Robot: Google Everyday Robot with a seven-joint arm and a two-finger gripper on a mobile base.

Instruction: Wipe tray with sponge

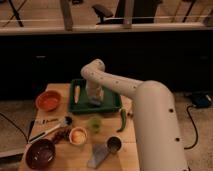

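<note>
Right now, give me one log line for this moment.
gripper: down in tray, near middle | sponge: at gripper tip, on tray floor | corn: tray's left side

The dark green, shallow rectangular tray with a raised rim [114, 107] lies flat at the far side of the wooden worktop [75, 155]. The small blue-grey sponge block [96, 103] rests inside it, directly beneath the gripper [94, 97], which is lowered into the tray.

The arm [150, 125] is off-white throughout, built of smooth, rounded, tube-like shells. The segment nearest the camera is very thick. It narrows to a slimmer link marked with a row of small dark dots, which ends in a domed joint. The pale gripper [95, 98] is down inside the tray [107, 109].
</note>
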